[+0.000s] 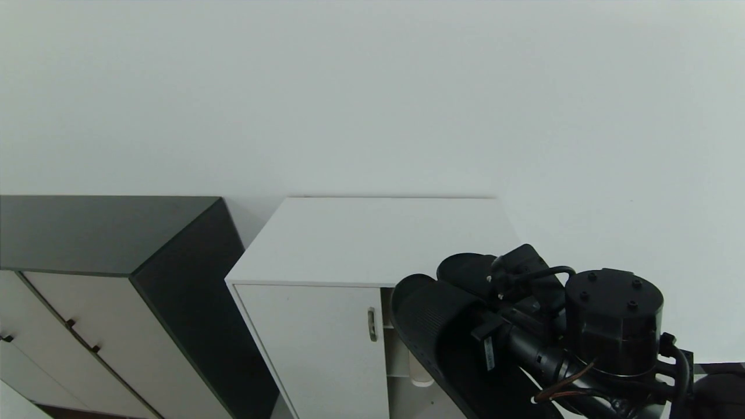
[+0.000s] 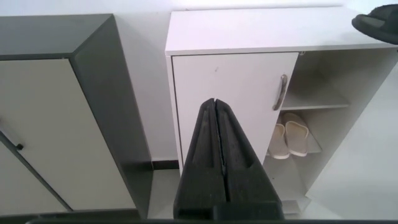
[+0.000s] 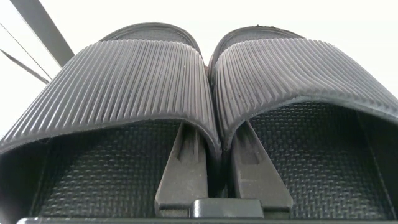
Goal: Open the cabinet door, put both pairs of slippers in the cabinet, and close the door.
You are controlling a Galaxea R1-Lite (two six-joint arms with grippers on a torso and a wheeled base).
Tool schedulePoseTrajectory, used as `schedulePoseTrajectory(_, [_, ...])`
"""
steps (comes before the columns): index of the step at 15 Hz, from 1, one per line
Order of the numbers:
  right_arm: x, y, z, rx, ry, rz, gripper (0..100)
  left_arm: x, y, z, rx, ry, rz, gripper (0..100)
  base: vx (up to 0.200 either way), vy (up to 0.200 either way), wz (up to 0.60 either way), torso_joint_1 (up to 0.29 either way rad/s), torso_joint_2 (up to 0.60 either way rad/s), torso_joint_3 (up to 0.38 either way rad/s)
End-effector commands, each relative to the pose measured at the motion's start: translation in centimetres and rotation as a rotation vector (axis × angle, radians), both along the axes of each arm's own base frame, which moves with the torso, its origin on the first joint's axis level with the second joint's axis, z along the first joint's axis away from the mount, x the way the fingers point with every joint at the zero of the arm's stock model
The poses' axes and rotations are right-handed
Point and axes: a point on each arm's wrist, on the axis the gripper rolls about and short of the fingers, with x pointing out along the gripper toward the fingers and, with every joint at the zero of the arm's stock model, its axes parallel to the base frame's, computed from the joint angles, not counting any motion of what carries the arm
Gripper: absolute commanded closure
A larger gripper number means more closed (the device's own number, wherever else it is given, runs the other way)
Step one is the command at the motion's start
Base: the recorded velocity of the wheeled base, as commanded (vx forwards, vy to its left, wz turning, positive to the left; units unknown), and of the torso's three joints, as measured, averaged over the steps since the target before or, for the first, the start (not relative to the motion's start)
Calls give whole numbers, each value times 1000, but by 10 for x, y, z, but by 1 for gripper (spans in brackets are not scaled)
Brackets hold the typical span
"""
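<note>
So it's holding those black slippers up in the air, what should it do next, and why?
Probably lower the right gripper and ease the black slippers into the open right side of the cabinet, onto the bare shelf. The pair is clamped but sits up near the cabinet's top, and the white slippers already lie on the level below.

White cabinet, right side open; 1 pair pale slippers lying on lower shelf.

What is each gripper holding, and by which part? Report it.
Right gripper: the pair of black slippers, its fingers under the straps, pinching the two inner edges together. Left gripper: shut, nothing held.
</note>
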Motion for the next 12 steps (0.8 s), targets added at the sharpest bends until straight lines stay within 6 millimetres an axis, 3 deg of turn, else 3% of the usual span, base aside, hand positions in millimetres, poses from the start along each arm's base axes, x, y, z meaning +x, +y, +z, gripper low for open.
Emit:
schedulePoseTrajectory(1, [-2, 0, -1, -6, 0, 7, 100, 0, 0, 0, 0, 0, 1, 100, 0, 0, 0, 0, 0, 0])
schedulePoseTrajectory(2, [-3, 0, 0, -5, 0, 10, 100, 0, 0, 0, 0, 0, 1, 100, 0, 0, -600, 7, 12, 7])
schedulePoseTrajectory(9, [-5, 0, -2, -4, 6, 24, 100, 0, 0, 0, 0, 0, 1, 100, 0, 0, 0, 0, 0, 0])
schedulePoseTrajectory(12, [-14, 0, -7, -12, 35, 114, 100, 0, 0, 0, 0, 0, 1, 100, 0, 0, 0, 0, 0, 0])
